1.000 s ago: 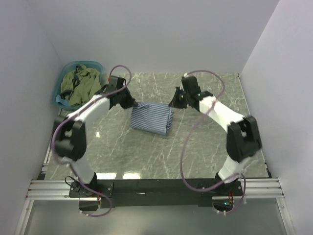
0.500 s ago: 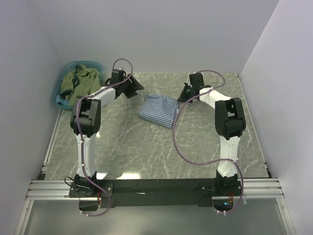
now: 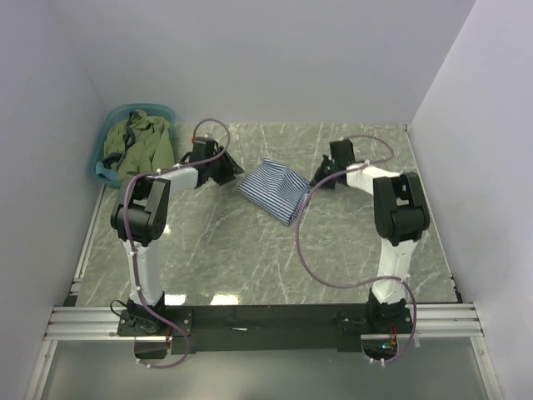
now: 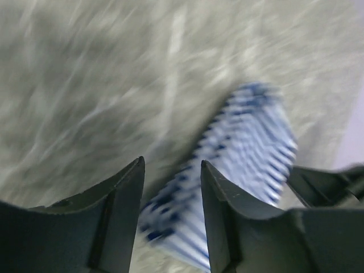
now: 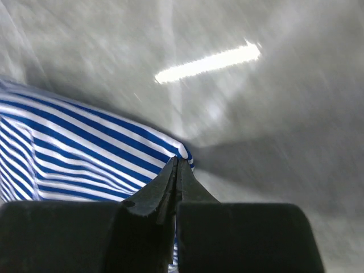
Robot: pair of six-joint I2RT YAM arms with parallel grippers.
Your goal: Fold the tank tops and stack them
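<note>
The navy-and-white striped tank top [image 3: 275, 188] lies folded in a diamond shape on the marble table, toward the back centre. My left gripper [image 3: 230, 169] hovers just off its left corner, open, and the blurred striped cloth [image 4: 250, 131] shows past and below its fingers [image 4: 133, 187], which hold nothing. My right gripper [image 3: 320, 180] sits at the right corner, its jaws pressed together on the tip of the striped cloth [image 5: 85, 148]. The olive green tank top [image 3: 138, 143] is heaped in the basin, with a bit of teal-blue fabric [image 3: 104, 171] under it.
The translucent teal basin [image 3: 158, 109] stands at the back left corner against the wall. White walls close in the table [image 3: 250, 258] at the left, back and right. A dark rail [image 3: 266, 317] carries both arm bases along the near edge.
The left gripper let go of the striped top. The top shifted slightly right with the right gripper. Both arms came down lower over the table.
</note>
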